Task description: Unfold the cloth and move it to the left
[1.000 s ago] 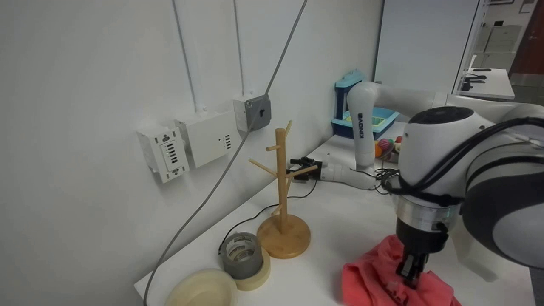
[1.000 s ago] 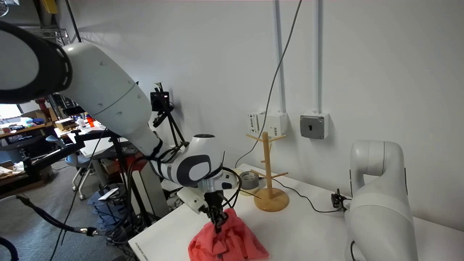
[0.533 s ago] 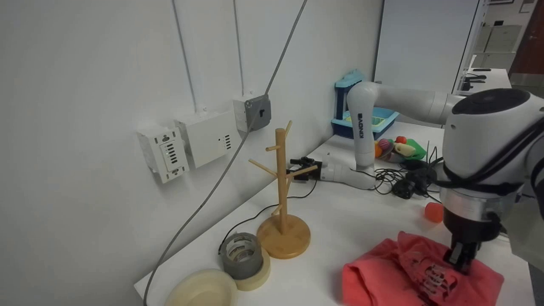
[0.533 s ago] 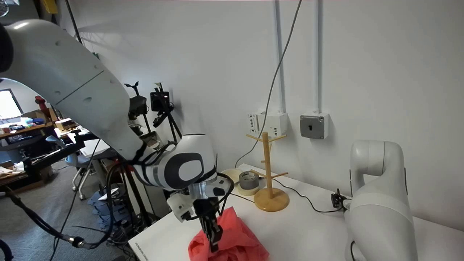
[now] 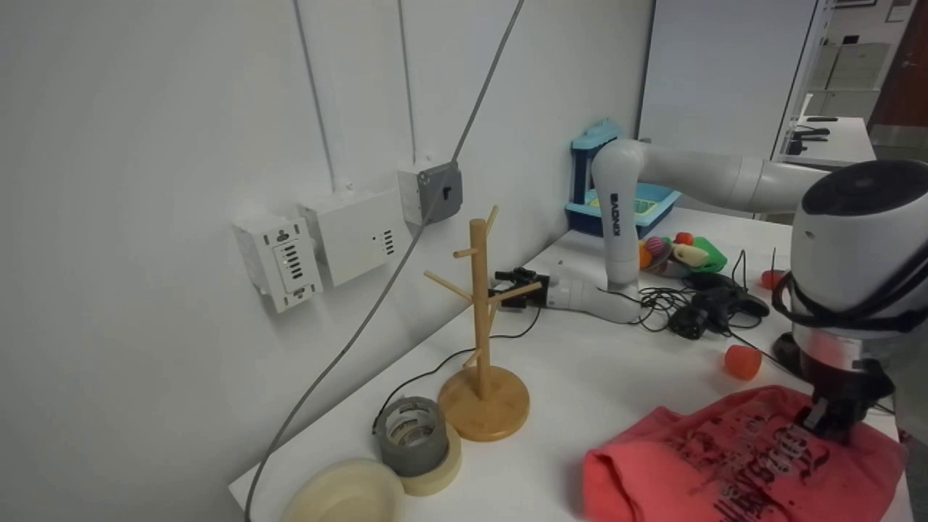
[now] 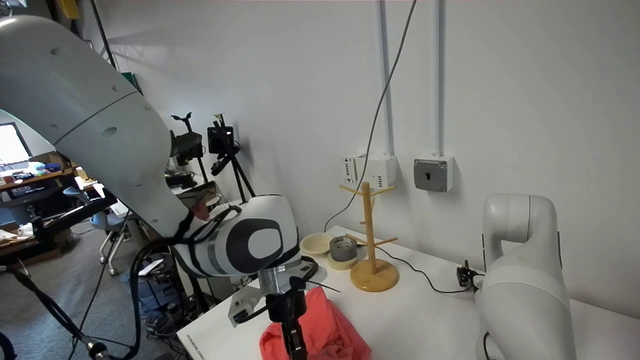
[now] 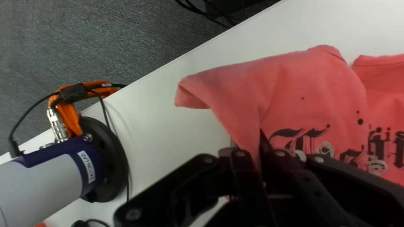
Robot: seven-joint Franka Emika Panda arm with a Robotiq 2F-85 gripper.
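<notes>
While your arm (image 6: 110, 137) slopes down, its downturned gripper (image 7: 252, 149) pinches cloth (image 5: 739, 464) near the bench (image 5: 573, 384) edge opposite the wall (image 6: 590, 150).

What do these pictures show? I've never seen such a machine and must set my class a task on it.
The white machine is a robot arm; its black gripper works like pincers. The two exterior views come from cameras standing outside the robot; the wrist view comes from the arm itself. On the white table are a printed red cloth, a wooden stand, a grey tape roll atop a paler one, and a cream bowl. Both exterior views also show another white arm. The gripper holds a pinched fold of the cloth, seen closest in the wrist view.
</notes>
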